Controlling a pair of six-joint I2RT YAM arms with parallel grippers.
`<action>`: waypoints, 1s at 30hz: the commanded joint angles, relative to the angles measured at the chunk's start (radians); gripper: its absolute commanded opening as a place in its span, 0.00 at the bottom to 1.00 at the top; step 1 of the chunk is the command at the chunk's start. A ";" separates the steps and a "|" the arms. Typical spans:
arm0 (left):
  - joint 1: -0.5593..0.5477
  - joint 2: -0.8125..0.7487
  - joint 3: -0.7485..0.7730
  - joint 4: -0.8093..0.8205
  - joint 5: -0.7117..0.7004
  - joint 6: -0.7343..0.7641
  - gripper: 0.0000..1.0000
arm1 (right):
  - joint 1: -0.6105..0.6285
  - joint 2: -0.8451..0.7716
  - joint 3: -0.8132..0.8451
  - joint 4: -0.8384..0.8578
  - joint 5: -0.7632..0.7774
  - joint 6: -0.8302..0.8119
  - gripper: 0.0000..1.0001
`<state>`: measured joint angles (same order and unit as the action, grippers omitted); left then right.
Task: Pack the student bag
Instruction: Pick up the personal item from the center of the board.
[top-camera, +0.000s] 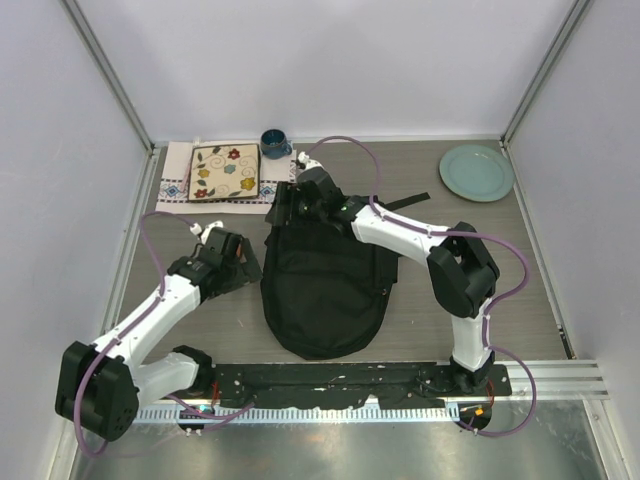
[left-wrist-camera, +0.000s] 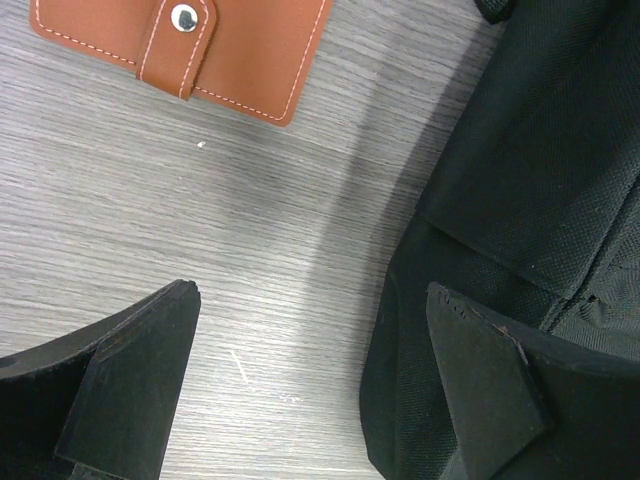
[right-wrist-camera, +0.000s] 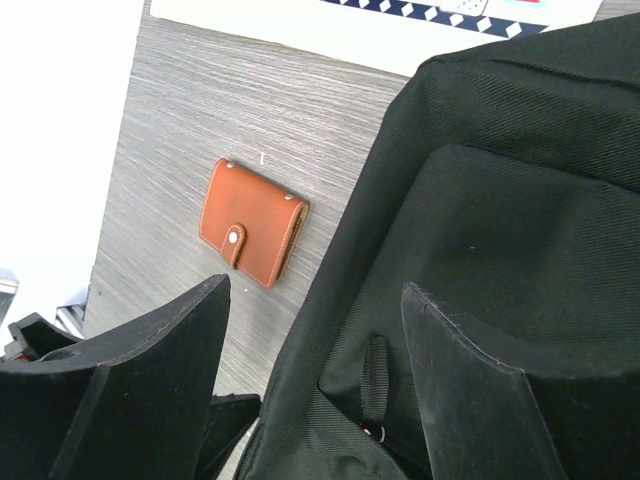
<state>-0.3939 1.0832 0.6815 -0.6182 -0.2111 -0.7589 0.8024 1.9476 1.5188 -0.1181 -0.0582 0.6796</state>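
The black student bag (top-camera: 325, 285) lies flat in the middle of the table. It also shows in the left wrist view (left-wrist-camera: 540, 170) and the right wrist view (right-wrist-camera: 500, 200). A brown leather wallet (right-wrist-camera: 250, 222) with a snap tab lies on the table left of the bag; it also shows in the left wrist view (left-wrist-camera: 190, 50). My left gripper (top-camera: 243, 268) is open and empty (left-wrist-camera: 312, 295), low by the bag's left edge, short of the wallet. My right gripper (top-camera: 290, 205) is open and empty (right-wrist-camera: 315, 290), above the bag's top end, with a black zip pull (right-wrist-camera: 374, 385) between its fingers.
A white embroidered cloth (top-camera: 180, 180) with a floral square plate (top-camera: 224, 172) lies at the back left, with a dark blue mug (top-camera: 275, 143) beside it. A pale green plate (top-camera: 477, 172) sits at the back right. Grey walls enclose the wooden table (top-camera: 480, 270).
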 joint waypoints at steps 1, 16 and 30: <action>0.020 -0.035 0.003 -0.008 -0.036 -0.010 1.00 | -0.006 -0.013 0.069 -0.028 0.051 -0.067 0.75; 0.351 -0.091 0.043 -0.020 0.079 -0.006 1.00 | 0.047 -0.090 0.040 -0.014 -0.090 -0.031 0.69; 0.598 0.035 -0.089 0.293 0.354 -0.108 1.00 | 0.080 0.192 0.444 -0.233 -0.167 -0.117 0.69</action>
<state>0.1730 1.0840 0.6010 -0.4732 0.0643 -0.8459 0.8818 2.0529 1.8446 -0.2703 -0.1875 0.6033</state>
